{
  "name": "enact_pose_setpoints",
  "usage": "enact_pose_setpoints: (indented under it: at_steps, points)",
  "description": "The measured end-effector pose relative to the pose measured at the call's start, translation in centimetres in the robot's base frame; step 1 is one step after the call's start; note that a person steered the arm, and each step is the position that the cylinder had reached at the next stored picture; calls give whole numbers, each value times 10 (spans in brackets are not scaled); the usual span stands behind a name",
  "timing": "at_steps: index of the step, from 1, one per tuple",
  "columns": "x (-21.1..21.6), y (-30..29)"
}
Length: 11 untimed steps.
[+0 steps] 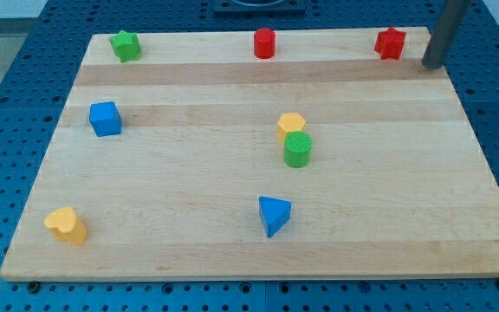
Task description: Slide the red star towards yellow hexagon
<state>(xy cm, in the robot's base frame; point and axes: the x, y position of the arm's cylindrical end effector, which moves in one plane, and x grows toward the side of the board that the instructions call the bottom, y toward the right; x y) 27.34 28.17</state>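
Eight blocks lie on the worktop (232, 251). Two are red: a red star (390, 43) at the far right and a red cylinder (264, 43). Two are green: a green star (126, 46) and a green cylinder (297, 149). Two are blue: a blue cube (105, 119) and a blue triangle (273, 214). Two are yellow: a yellow hexagon (291, 126) and a yellow heart (66, 225).

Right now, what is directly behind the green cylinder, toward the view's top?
The yellow hexagon stands just behind the green cylinder, close or touching. The cylinder covers its lower front edge, so contact cannot be confirmed.
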Motion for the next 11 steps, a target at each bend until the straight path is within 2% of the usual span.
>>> enact_pose_setpoints:
  at_steps: [2,4,5,7,11]
  points:
    - [-60,0]
    - [-62,-51]
    - [-57,-70]
    - [-56,-72]
    - [14,-66]
